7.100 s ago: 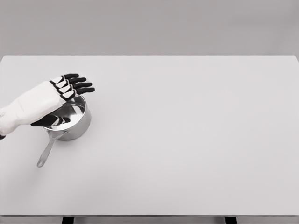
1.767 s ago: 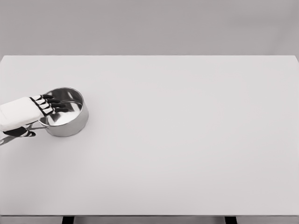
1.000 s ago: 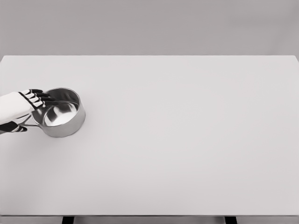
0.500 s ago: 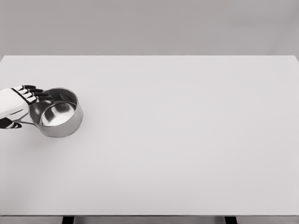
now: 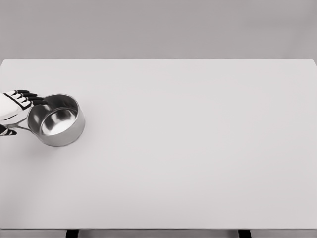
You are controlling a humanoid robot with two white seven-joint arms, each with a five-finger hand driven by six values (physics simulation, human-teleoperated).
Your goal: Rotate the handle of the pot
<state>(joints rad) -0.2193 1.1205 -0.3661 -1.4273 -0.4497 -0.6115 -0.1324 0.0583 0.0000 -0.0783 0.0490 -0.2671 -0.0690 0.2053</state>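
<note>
1 hand only in view: left hand (image 5: 11, 106), entering at the left edge of the table (image 5: 198, 148), cut off at the wrist by the picture border. Right arm nowhere to be seen.

Steel pot (image 5: 56, 120) upright on the left part of the table, roughly midway between near and far edges, open mouth up, nothing inside. Slim handle (image 5: 19, 127) pointing left, toward the hand, running out under the palm.

4 dark fingers (image 5: 28, 94) straight and pressed side by side, tips just beside the pot's far-left rim, not curled round anything. Thumb (image 5: 7, 132) apart from them, on the near side of the handle. So: handle bracketed between fingers and thumb rather than clenched (real contact too small to tell).

Likely reason for that posture: pushing the handle sideways with a flat hand, turning the pot about its own base, no lift needed. Judged near the end of the swing, given the handle lying almost square to the left. Risk: pot sliding bodily instead of spinning.
</note>
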